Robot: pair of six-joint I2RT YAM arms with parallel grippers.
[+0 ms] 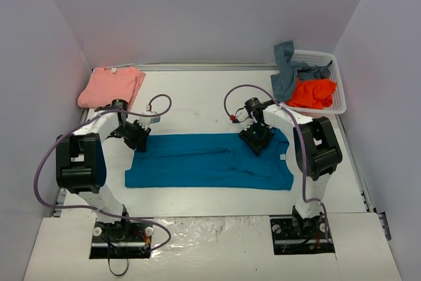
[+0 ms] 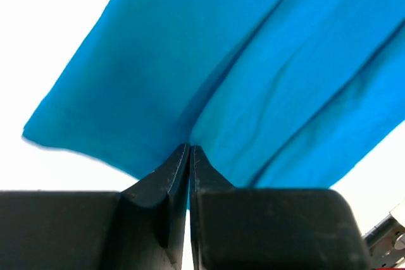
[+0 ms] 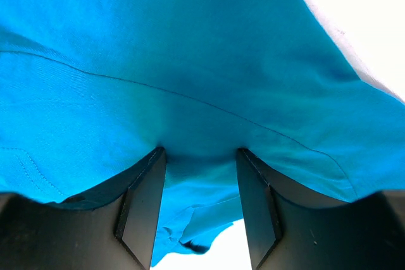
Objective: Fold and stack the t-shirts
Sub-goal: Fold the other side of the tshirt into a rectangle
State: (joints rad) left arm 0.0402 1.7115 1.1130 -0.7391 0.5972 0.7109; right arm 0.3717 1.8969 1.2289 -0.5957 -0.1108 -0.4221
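A teal-blue t-shirt [image 1: 204, 162] lies in a long band across the middle of the table. My left gripper [image 1: 138, 141] is at its far left corner. In the left wrist view this gripper [image 2: 190, 148] is shut on the teal cloth [image 2: 266, 74], and creases run out from the tips. My right gripper [image 1: 258, 143] rests on the shirt's far edge, right of centre. Its jaws [image 3: 199, 153] stand open, with their tips pressed into the teal cloth [image 3: 190, 61] and cloth between them. A folded salmon-pink t-shirt [image 1: 112, 87] lies at the far left.
A white lattice basket [image 1: 339, 83] at the far right holds a bright orange shirt [image 1: 314, 93] and a grey-blue one [image 1: 289, 70] that hangs over its rim. Grey walls close in the table on three sides. Cables loop from both arms.
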